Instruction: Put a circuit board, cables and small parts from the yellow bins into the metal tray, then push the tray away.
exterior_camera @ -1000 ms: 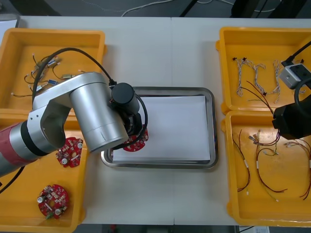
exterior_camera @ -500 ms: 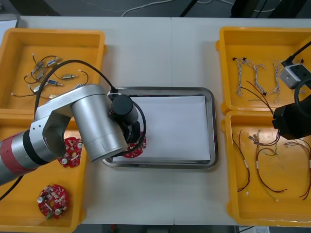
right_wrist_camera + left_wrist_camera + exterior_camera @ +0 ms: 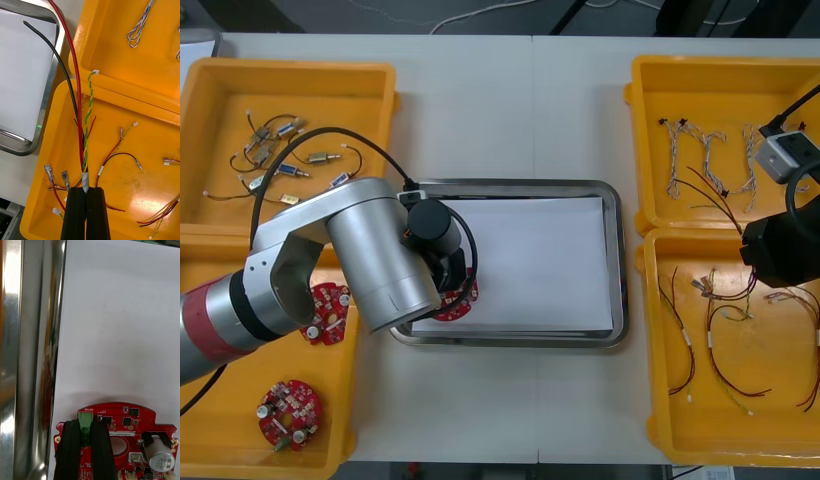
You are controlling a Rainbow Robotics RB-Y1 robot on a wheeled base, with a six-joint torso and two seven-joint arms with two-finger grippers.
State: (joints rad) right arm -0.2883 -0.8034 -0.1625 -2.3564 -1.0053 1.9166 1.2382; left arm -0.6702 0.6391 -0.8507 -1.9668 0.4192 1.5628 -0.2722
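A round red circuit board (image 3: 123, 435) lies low over the white inside of the metal tray (image 3: 612, 250), at its near left corner. My left gripper (image 3: 85, 423) is shut on the board's green connector. In the front view the left arm hides most of the board (image 3: 461, 305). My right gripper (image 3: 86, 191) is shut on a bundle of cables (image 3: 80, 112): red, black, and twisted green and yellow. It holds them up over the near right yellow bin (image 3: 660, 420). The right gripper (image 3: 780, 250) sits at the right edge.
The near left bin (image 3: 210, 440) holds two more circuit boards (image 3: 288, 410). Small metal parts (image 3: 275, 150) lie in the far left bin. Twisted blue and white cables (image 3: 700, 160) are in the far right bin, loose red and black cables (image 3: 730, 350) in the near right one.
The left arm has shifted a little toward the tray's near left corner, carrying the board with it. The right arm has not moved.
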